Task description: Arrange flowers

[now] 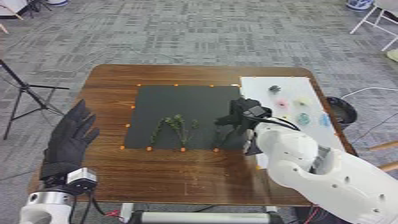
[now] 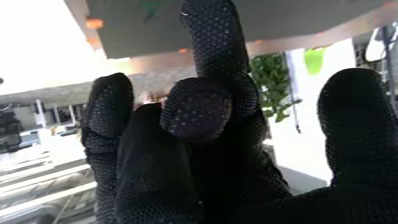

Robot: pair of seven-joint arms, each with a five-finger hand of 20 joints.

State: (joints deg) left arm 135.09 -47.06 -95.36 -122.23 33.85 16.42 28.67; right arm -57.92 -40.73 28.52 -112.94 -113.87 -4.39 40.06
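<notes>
Three green stems lie side by side on the dark mat (image 1: 160, 107), among them a leafy stem (image 1: 176, 123); a thinner stem (image 1: 219, 138) lies farther right, below my right hand's fingertips. My right hand (image 1: 243, 113) is over the mat's right edge. In the right wrist view, the right hand (image 2: 213, 165) has most fingers curled, with its thumb apart and nothing held between. On the white sheet (image 1: 259, 84) are a dark flower (image 1: 274, 89), a pink one (image 1: 282, 103), a pale yellow one (image 1: 302, 101), a green one (image 1: 304, 119) and a blue one (image 1: 325, 120). My left hand (image 1: 68, 137) is open at the table's left side.
Small orange markers edge the mat, such as the marker (image 1: 183, 149) at its near side. The brown table (image 1: 169, 172) extends toward me. A black bin (image 1: 345, 111) stands beyond its right edge, and a black tripod (image 1: 27, 85) is on the floor at left.
</notes>
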